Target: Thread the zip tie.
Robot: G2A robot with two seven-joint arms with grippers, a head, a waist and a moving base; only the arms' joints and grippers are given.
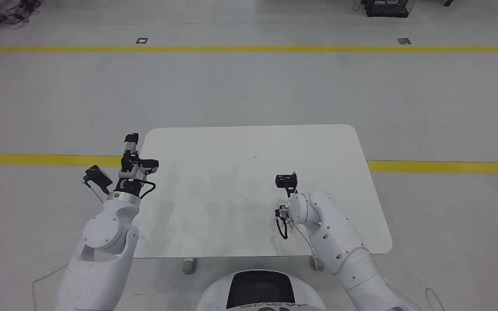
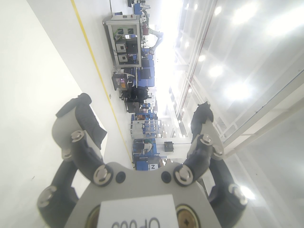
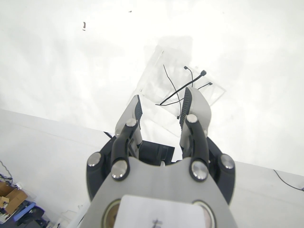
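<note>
Several black zip ties (image 3: pixel 182 85) lie crossed in a clear shallow tray (image 3: pixel 152 72) on the white table (image 1: pixel 249 155). My right gripper (image 3: pixel 162 92) hangs just above them, open and empty, with one fingertip (image 3: pixel 187 98) overlapping the ties in the right wrist view; I cannot tell whether it touches them. From above, this right gripper (image 1: pixel 282 224) is near the table's front right. My left gripper (image 2: pixel 144 105) is open and empty, held level and facing out into the room. In the top view the left gripper (image 1: pixel 137 155) is at the table's left edge.
The table's front edge (image 3: pixel 71 125) runs just behind my right gripper. Small dark specks (image 3: pixel 83 26) lie on the tabletop. Yellow floor lines (image 1: pixel 249 49) run beyond the table, and machine racks (image 2: pixel 123 41) stand far off in the room.
</note>
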